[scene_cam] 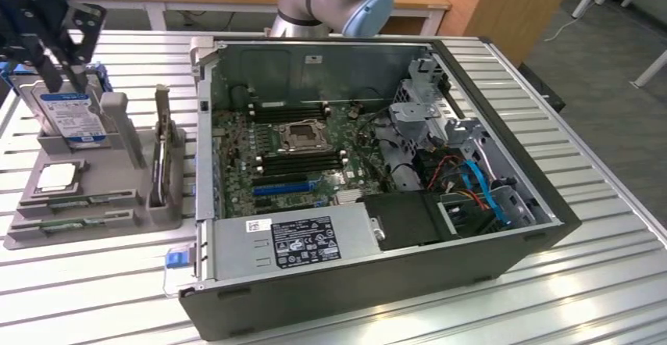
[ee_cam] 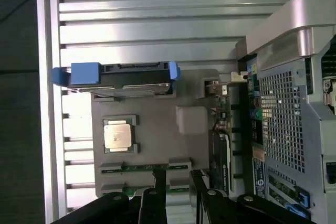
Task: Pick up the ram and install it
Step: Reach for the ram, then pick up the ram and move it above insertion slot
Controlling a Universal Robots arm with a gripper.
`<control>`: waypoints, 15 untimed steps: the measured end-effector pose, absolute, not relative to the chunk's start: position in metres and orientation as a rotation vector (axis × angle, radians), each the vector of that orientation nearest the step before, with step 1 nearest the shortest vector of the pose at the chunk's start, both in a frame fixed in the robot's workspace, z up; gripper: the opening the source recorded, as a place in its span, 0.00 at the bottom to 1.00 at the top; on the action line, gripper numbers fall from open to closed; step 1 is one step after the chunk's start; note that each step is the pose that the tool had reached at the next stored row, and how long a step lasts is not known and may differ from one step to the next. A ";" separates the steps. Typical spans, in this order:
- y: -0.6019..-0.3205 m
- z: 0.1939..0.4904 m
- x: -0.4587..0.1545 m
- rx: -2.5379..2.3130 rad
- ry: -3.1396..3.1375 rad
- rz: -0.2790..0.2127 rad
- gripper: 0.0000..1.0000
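**Fingers spread, ram still in tray**

Gripper (scene_cam: 58,68) hangs over the near part of the grey tray (scene_cam: 62,238) on the bench (scene_cam: 583,267), in front of the upright hard drive (scene_cam: 68,115). Fingers spread, holding nothing. The ram (scene_cam: 89,199) stands on edge in a near-end tray slot, next to what looks like a second stick (scene_cam: 73,222). Open PC case (scene_cam: 354,282) sits beside the tray.

An open computer case (scene_cam: 417,279) sits on the slatted surface (scene_cam: 604,282) beside a grey holder (scene_cam: 167,212) carrying a hard drive (scene_cam: 68,115) and a processor (scene_cam: 58,177).
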State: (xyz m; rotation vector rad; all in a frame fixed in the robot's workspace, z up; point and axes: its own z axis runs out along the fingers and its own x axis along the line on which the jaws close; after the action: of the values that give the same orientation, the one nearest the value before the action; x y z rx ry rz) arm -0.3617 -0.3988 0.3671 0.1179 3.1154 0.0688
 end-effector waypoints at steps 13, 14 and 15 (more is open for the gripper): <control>-0.399 0.367 -0.362 0.117 3.115 0.069 0.32; -0.399 0.367 -0.362 0.118 3.115 0.069 0.32; -0.399 0.367 -0.362 0.118 3.115 0.069 0.32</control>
State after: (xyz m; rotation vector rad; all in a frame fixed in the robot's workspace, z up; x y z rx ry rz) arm -0.3617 -0.3988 0.3672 0.1175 3.1153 0.0688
